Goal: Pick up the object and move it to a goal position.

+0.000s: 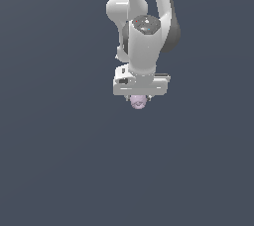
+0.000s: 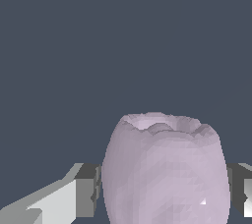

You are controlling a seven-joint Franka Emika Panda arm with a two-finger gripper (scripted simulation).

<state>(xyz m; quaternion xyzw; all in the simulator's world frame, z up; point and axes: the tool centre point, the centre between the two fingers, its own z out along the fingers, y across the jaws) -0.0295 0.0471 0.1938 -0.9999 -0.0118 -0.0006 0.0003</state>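
Note:
The object point(image 1: 138, 101) is a small pale lilac-pink rounded lump, peeking out just below the white hand of the arm in the exterior view. In the wrist view the object point(image 2: 165, 169) fills the space between the two dark finger pads point(image 2: 87, 188), which press against its sides. My gripper point(image 1: 139, 99) is shut on it, fingers mostly hidden under the hand in the exterior view. Whether the object rests on the ground or hangs above it cannot be told.
The white arm point(image 1: 144, 27) reaches in from the top of the exterior view. Around it lies only a flat, dark blue-grey surface point(image 1: 59, 160).

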